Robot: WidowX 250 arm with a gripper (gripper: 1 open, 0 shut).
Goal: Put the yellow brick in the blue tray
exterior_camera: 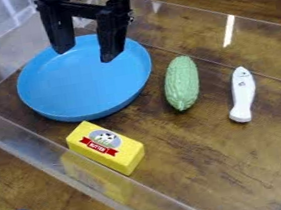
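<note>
Brown wooden table [209, 172]: all items of the task were seen to be supported on it.
Blue tray [85, 92]: no brick was held in its visible part; the far side was partly hidden by the arm.
Black gripper [91, 50]: its two fingers were spread well apart above the tray, with nothing seen to be clamped between them.
Yellow brick [106, 148]: it was found outside the tray, near the rim, label side up; it was not touched by the fingers.
Green gourd [181, 83]: it was located beside the tray and was judged not to be needed.
White utensil [242, 94]: it was located beyond the gourd, likewise judged not to be needed.
Progress, brick to tray: no part was judged complete; reaching, grasping, lifting, carrying over the rim and releasing were all judged to be left.
</note>
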